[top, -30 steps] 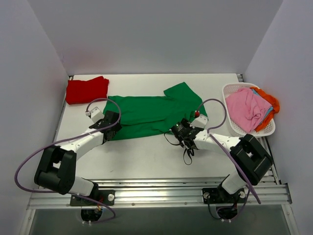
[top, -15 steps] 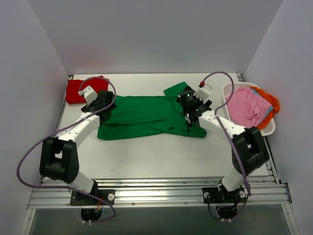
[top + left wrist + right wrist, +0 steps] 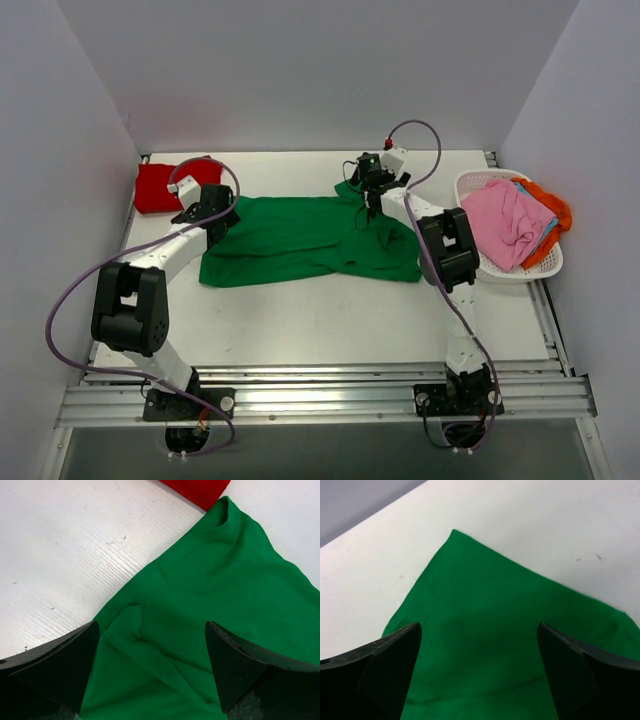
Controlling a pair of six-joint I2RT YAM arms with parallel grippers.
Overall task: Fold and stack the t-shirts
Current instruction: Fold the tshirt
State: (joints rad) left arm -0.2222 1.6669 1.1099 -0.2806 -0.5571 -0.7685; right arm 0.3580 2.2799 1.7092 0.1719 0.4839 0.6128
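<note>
Green tee: plain, spread lengthwise across the middle of the white table, partly flattened, with a soft crease near its left end and one corner pointing toward the back wall on the right. Red tee: folded, at the far left corner of the table, just beside the green tee's left end; its edge shows at the top of the left wrist view. Basket: white plastic lattice, at the right edge of the table, holding a pink tee on top, an orange tee at its far side and a strip of a blue tee between them. Left gripper: jaws spread wide, nothing between them, hovering over the green tee's left end; both dark fingers flank green cloth. Right gripper: jaws likewise wide apart and empty, above the green tee's far right corner, fingers either side of it.
</note>
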